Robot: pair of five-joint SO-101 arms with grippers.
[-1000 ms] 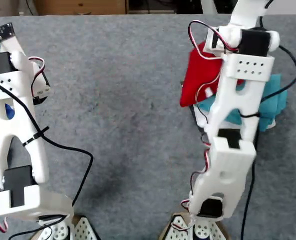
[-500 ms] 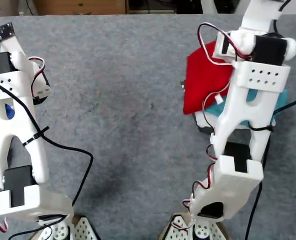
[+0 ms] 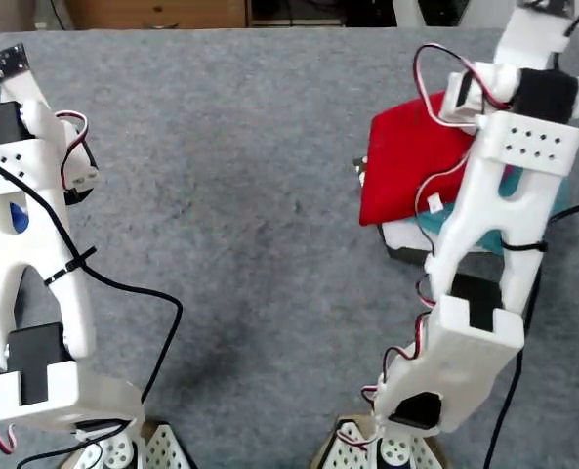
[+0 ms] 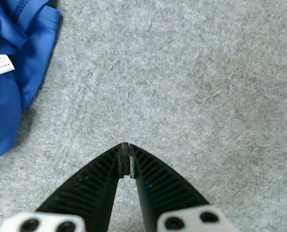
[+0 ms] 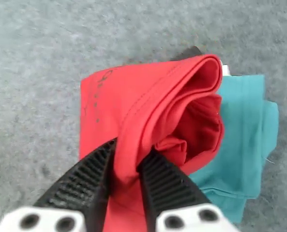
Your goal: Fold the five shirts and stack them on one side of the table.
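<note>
A folded red shirt (image 3: 406,166) hangs over the stack at the table's right side, and my right gripper (image 5: 128,159) is shut on its folded edge (image 5: 148,121). Under it lies a teal shirt (image 5: 240,140) on top of white and dark folded ones (image 3: 406,244). The right arm (image 3: 494,195) covers much of that pile in the high view. At the table's left side my left gripper (image 4: 126,162) is shut on nothing, well above bare grey felt. A crumpled blue shirt (image 4: 12,72) lies beside it, and a bit of that blue shirt (image 3: 16,217) peeks from under the left arm.
Grey felt (image 3: 240,176) covers the whole table, with open room between the two arms. Both arm bases (image 3: 269,449) sit at the near edge. A wooden cabinet (image 3: 152,12) stands beyond the far edge.
My right arm has carried the red shirt to the right, farther over the stack, so it now covers more of the teal shirt. The left arm has stayed still.
</note>
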